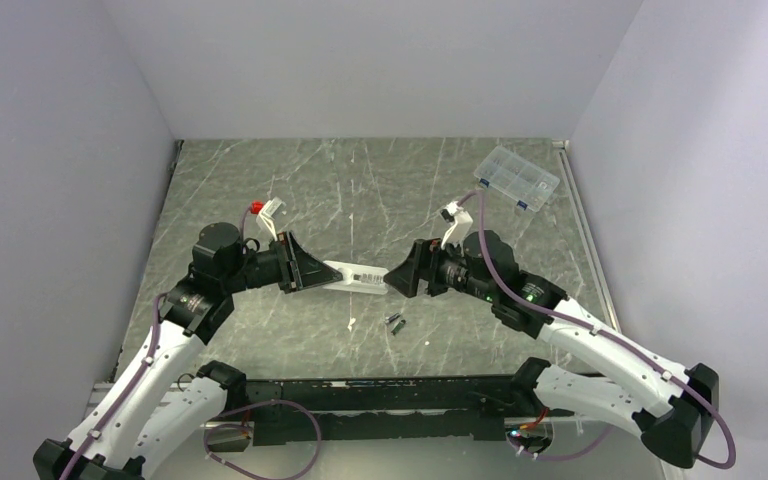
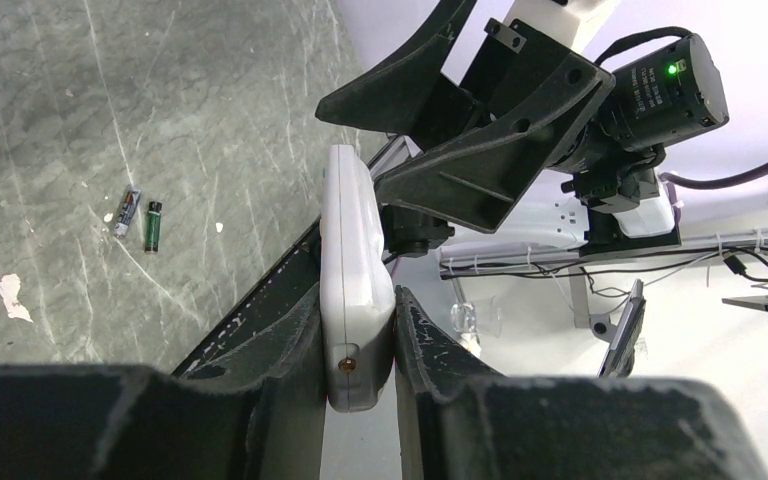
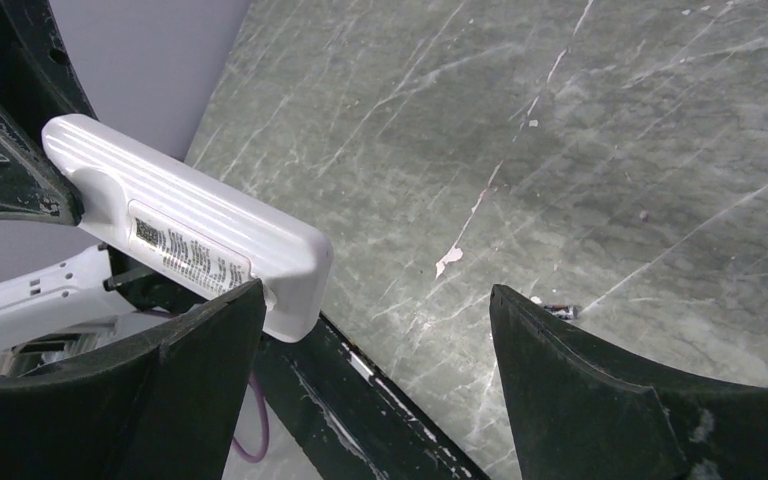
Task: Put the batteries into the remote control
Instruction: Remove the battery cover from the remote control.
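Remote control point(image 3: 180, 225), smooth white plastic, marbled table point(image 3: 560, 150)

You have a grey-green marbled tabletop point(image 1: 360, 190) in front of you, crossed by thin pale veins and closed in by plain pale walls point(image 1: 360, 60) at the back and on both sides. Look to the far right corner and you'll find a clear compartmented plastic box point(image 1: 517, 178), set at an angle to the tabletop's edge and close to the right wall. A small white sliver point(image 1: 351, 324) lies flat on the tabletop, around the middle towards the near edge. A light strip point(image 1: 585, 230) runs along the tabletop's right edge.
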`<state>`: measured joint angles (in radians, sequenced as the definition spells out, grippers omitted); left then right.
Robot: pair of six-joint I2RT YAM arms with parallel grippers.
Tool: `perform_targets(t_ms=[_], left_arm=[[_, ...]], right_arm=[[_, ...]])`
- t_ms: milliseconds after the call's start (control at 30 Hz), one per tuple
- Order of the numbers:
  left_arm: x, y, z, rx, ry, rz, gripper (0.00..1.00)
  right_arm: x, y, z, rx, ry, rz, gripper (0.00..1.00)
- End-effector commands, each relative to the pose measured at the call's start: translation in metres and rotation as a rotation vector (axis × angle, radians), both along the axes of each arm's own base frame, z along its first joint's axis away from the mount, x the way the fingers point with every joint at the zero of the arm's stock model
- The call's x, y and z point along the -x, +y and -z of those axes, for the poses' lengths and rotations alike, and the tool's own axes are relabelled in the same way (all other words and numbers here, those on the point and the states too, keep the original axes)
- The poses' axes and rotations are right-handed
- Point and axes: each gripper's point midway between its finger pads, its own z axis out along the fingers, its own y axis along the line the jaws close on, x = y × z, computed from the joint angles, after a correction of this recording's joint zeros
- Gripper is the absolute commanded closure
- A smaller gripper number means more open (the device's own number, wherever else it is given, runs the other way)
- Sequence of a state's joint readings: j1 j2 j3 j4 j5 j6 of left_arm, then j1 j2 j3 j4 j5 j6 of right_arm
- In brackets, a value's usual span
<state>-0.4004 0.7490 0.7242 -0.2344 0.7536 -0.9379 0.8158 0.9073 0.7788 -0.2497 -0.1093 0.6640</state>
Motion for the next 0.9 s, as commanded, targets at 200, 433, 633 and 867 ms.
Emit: perform_targets(t_ms=[200, 433, 633, 867], left_arm=[[-0.002, -0.001, -0.024, 0.036, -0.062, 0.001, 1.0], [-0.001, 0.0, -0.024, 0.035, -0.062, -0.001, 1.0], [-0.002, 0.0, -0.024, 0.034, -0.059, -0.005, 1.0], [-0.003, -0.001, -0.025, 0.042, -0.058, -0.008, 1.0]], right_arm=[[-0.008, 0.003, -0.022, -0.025, -0.063, 0.042, 0.15], [-0.009, -0.001, -0.019, -0.005, -0.067, 0.059, 0.15], [-0.009, -0.002, -0.016, 0.014, -0.069, 0.068, 0.15], [-0.008, 0.001, -0.012, 0.03, -0.067, 0.068, 0.15]])
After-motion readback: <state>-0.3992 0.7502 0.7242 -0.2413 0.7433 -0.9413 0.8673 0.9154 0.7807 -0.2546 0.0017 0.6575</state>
